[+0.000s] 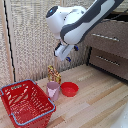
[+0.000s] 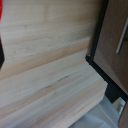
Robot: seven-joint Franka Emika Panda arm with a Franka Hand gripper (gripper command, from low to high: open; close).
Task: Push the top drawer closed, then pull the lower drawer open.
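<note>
Fingers are spread wide apart; only the exterior view shows the gripper [image 1: 62, 53], red basket [image 1: 25, 102] and bowl [image 1: 69, 89], lower drawer [image 1: 109, 62] far right.

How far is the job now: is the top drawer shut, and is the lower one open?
The upper dresser front juts out past the lower one, so the upper drawer is open. The lower drawer is shut, so closing the upper one and pulling the lower one open are left. The hand hangs above the table, apart from the dresser, holding nothing visible.
</note>
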